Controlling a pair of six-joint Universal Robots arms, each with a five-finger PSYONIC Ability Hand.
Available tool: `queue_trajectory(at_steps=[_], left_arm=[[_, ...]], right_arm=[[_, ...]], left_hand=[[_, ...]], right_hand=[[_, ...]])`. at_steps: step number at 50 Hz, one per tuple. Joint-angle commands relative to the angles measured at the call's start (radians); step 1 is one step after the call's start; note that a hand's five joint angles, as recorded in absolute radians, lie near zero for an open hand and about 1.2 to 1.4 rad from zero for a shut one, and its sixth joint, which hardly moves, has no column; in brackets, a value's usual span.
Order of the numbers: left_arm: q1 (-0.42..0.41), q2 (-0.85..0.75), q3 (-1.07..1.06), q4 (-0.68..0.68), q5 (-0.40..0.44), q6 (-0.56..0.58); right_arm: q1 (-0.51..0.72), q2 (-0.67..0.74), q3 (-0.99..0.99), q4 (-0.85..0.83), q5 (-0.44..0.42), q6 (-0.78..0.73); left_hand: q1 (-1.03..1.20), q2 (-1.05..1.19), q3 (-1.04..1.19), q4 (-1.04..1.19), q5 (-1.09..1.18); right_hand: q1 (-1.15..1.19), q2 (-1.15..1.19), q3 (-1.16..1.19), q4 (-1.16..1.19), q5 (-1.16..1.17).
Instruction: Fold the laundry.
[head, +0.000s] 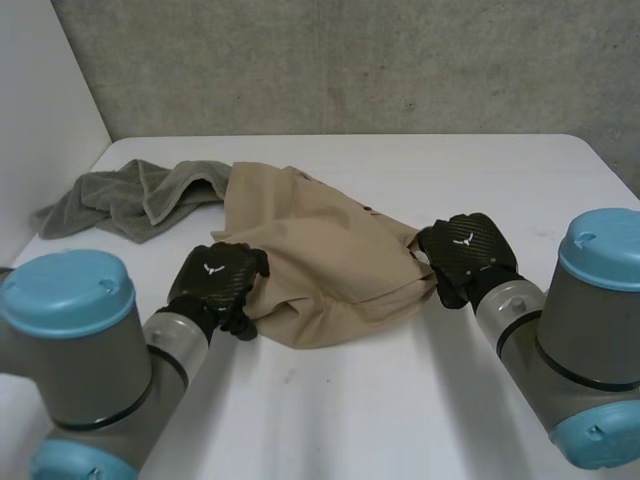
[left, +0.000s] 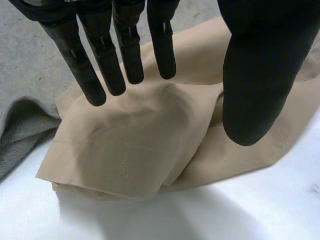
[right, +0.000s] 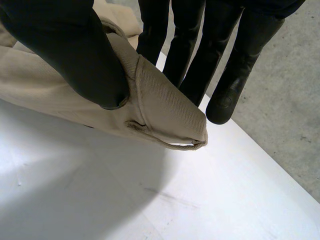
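Observation:
A beige garment (head: 325, 260) lies crumpled in the middle of the white table (head: 400, 400). My left hand (head: 215, 280) hovers at its near left edge. In the left wrist view the fingers (left: 102, 60) are straight and the thumb stands apart above a folded corner of the beige garment (left: 135, 145), holding nothing. My right hand (head: 465, 255) is at the garment's right end. There its thumb (right: 70, 50) pinches a waistband corner of the beige garment (right: 160, 105), with a belt loop, against the fingers, lifted slightly off the table.
A grey towel (head: 130, 200) lies bunched at the back left, touching the beige garment's far edge; it is also seen beside my left hand as the grey towel (left: 20, 135). A grey wall runs behind the table, a white panel along its left side.

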Motion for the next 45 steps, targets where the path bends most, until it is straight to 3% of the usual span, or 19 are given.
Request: queue_trajectory(at_steps=[1, 10, 16, 20, 27, 33, 39, 45], left_arm=[[0.002, -0.126, 0.107, 0.006, -0.015, 0.003], [-0.002, -0.218, 0.188, 0.042, -0.069, 0.010], [-0.003, -0.229, 0.201, 0.041, -0.063, 0.010], [-0.002, -0.133, 0.190, 0.012, -0.063, 0.013], [0.006, 0.127, 0.208, -0.180, 0.003, 0.064], [0.049, 0.315, 0.251, -0.477, 0.171, 0.257], [0.083, 0.388, 0.212, -0.726, 0.256, 0.473], [0.103, 0.374, 0.107, -0.751, 0.276, 0.559]], right_arm=[[0.000, -0.021, 0.025, 0.000, -0.002, 0.001], [0.000, -0.025, 0.037, 0.000, -0.002, -0.001], [0.000, -0.025, 0.030, 0.000, -0.005, -0.007], [-0.002, -0.032, -0.010, 0.026, -0.006, -0.036], [0.005, -0.057, -0.168, 0.288, -0.008, -0.202], [-0.002, -0.126, -0.288, 0.507, -0.003, -0.326], [-0.008, -0.239, -0.314, 0.710, -0.014, -0.453], [-0.020, -0.264, -0.233, 0.778, -0.040, -0.503]], left_hand=[[0.110, 0.114, 0.114, 0.106, 0.107], [0.366, 0.369, 0.369, 0.362, 0.362], [0.861, 0.865, 0.865, 0.857, 0.857], [0.862, 0.865, 0.865, 0.858, 0.858], [0.862, 0.865, 0.865, 0.858, 0.858], [0.862, 0.865, 0.865, 0.858, 0.858], [0.862, 0.865, 0.865, 0.858, 0.858], [0.862, 0.865, 0.865, 0.858, 0.858]], right_hand=[[0.408, 0.218, 0.202, 0.203, 0.226], [0.408, 0.218, 0.202, 0.203, 0.226], [0.408, 0.218, 0.202, 0.203, 0.226], [0.408, 0.218, 0.202, 0.203, 0.226], [0.408, 0.218, 0.202, 0.203, 0.226], [0.408, 0.218, 0.202, 0.203, 0.226], [0.408, 0.218, 0.202, 0.203, 0.226], [0.408, 0.218, 0.202, 0.203, 0.226]])
